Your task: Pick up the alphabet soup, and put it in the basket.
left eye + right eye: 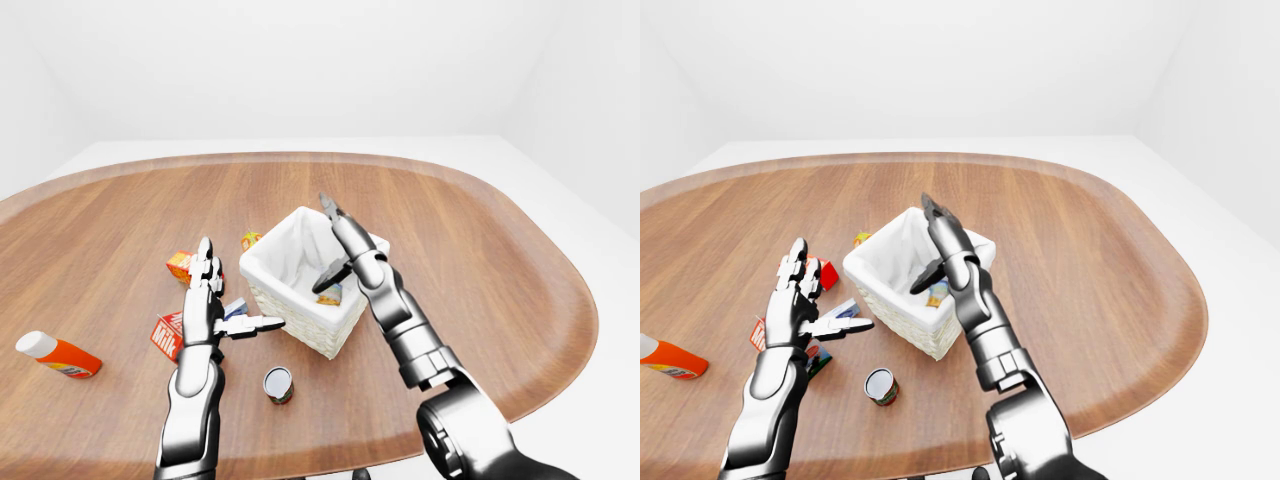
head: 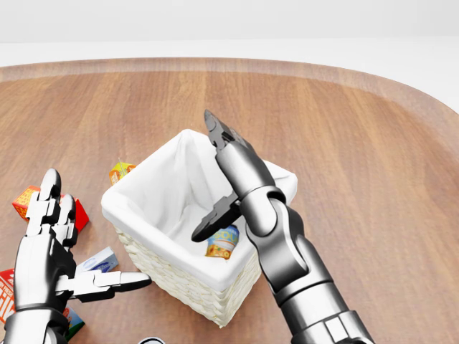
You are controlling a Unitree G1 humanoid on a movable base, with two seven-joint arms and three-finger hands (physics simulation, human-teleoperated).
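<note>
Soup can with the blue and yellow label, the alphabet soup point(image 2: 223, 241), lies at the bottom of the white-lined wicker basket point(image 2: 136, 188), near the wall at the lower right in the head view. So the placing step looks complete.

Above it the right hand point(image 2: 219, 183) stands over the basket with its fingers spread wide apart and nothing between them; one finger points up past the rim, the thumb points down into the opening. The left hand point(image 2: 54, 247) is also spread and empty, held over the small cartons on the brown wooden table point(image 2: 358, 143), just beside the basket.

Main risk now, in my judgement, is the withdrawal: the right thumb is low inside, so a sideways pull could catch the cloth lining and tip or drag the basket. Lifting straight up first seems safer.
</note>
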